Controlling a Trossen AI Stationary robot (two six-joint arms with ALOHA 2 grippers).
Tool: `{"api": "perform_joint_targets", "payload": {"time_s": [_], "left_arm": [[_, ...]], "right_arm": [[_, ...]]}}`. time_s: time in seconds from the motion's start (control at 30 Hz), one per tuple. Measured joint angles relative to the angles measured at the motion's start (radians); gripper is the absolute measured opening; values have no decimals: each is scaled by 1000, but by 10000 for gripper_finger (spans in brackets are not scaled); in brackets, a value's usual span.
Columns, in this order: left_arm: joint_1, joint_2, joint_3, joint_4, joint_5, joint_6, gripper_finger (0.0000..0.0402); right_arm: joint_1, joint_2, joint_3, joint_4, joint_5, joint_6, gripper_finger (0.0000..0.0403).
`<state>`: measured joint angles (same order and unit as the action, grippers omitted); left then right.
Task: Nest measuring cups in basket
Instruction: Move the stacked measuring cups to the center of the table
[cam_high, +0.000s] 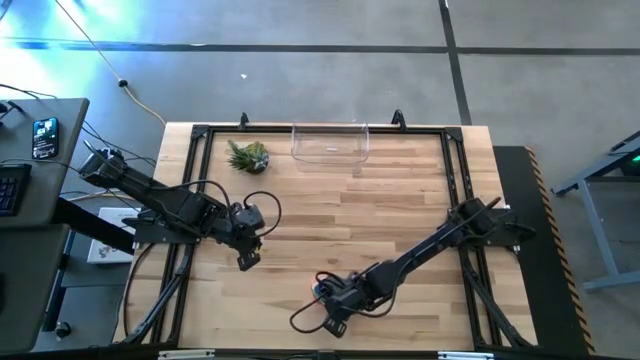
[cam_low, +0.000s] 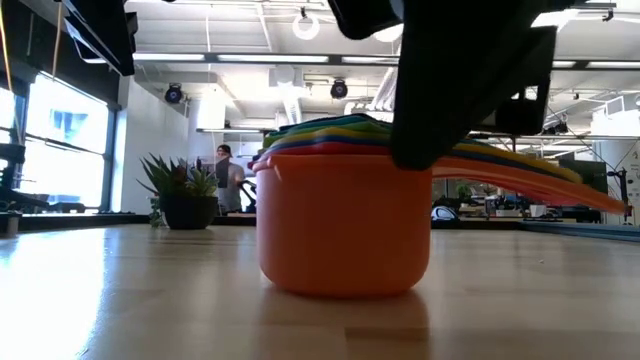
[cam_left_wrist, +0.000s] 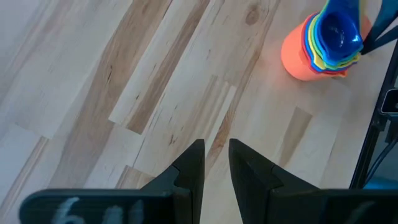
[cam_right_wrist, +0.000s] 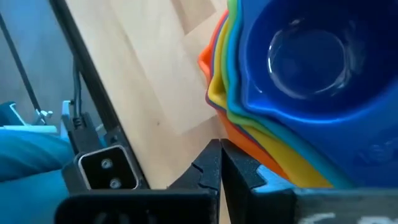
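Note:
The measuring cups (cam_high: 322, 289) stand nested in one stack on the table near its front edge. The orange cup (cam_low: 345, 225) is outermost and the blue cup (cam_right_wrist: 298, 68) is innermost, on top. Their flat handles (cam_low: 520, 170) fan out level to one side. My right gripper (cam_right_wrist: 220, 163) is shut right beside the stack, at the root of the handles, and it also shows in the high view (cam_high: 332, 297). My left gripper (cam_left_wrist: 216, 163) hovers over bare wood to the stack's left, open by a narrow gap and empty; it also shows in the high view (cam_high: 247, 260). The clear basket (cam_high: 330, 143) stands empty at the far edge. My right gripper has nothing between its shut fingers (cam_right_wrist: 249, 177). They stand against the stacked handles (cam_right_wrist: 292, 171) close to the bowls. Whether they touch the handles I cannot tell, because the gripper itself hides that spot in the low view.
A small spiky plant (cam_high: 248, 156) in a dark pot stands at the far left, beside the basket. Bare wood lies between the stack and the basket. A black frame rail (cam_high: 455, 180) runs along the table's sides. A person stands in the room far behind the table (cam_low: 228, 175).

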<state>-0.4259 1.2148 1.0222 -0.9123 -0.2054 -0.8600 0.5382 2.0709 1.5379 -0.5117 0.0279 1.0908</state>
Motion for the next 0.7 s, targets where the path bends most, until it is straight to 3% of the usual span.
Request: {"api": "perform_joint_targets", "payload": {"time_s": [0.7], "left_arm": [[0, 0, 0, -3, -15, 0, 62]], "right_arm": [[-173, 3, 0, -89, 58, -62, 0]]}}
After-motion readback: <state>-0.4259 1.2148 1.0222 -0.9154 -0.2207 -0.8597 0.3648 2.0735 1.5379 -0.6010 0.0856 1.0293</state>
